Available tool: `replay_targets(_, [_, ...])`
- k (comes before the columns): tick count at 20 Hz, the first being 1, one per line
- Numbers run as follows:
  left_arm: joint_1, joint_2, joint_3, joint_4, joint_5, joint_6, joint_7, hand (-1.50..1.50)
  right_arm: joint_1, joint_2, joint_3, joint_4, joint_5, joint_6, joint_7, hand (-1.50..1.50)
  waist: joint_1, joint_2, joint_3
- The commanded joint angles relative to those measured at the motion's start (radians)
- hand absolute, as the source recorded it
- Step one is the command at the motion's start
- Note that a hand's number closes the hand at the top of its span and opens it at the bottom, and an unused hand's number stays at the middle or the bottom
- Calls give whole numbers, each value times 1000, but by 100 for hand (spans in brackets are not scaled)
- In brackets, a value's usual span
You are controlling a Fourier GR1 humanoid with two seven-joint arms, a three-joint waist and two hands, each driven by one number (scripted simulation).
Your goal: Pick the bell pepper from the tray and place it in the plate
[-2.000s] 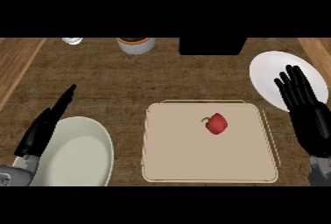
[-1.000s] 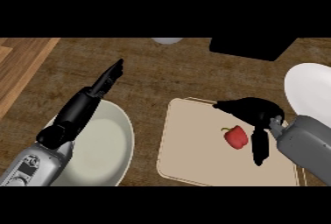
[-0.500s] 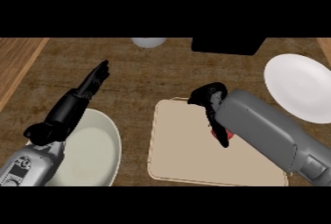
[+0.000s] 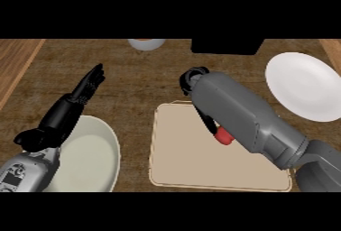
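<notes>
Bell pepper on tray, under right hand; grip unclear.

No readable text, label, brand, number or sign anywhere. Only faint dark marks on the grey left forearm at the lower left of the frame, too small to make out.

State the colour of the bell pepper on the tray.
Red; the bell pepper peeks out beside the right forearm in the head view.
</notes>
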Motion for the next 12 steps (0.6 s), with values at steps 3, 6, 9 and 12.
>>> replay_targets(3, [23,-26,5,-8,-20,-1,-3,0,-110,70,-40,219,77,25,-61,-150,-5,3,1])
replay_targets(6, [23,1,33,-35,-11,-28,19,0,-133,73,-65,277,90,65,-120,-150,-8,2,1])
replay_targets(9, [10,-32,36,10,-34,-20,1,0,-84,100,-48,273,128,86,-136,-150,-27,-2,1])
replay_targets(12, [53,-24,42,-23,-43,-27,-26,0,-45,105,-7,301,190,63,-213,-150,-15,2,1])
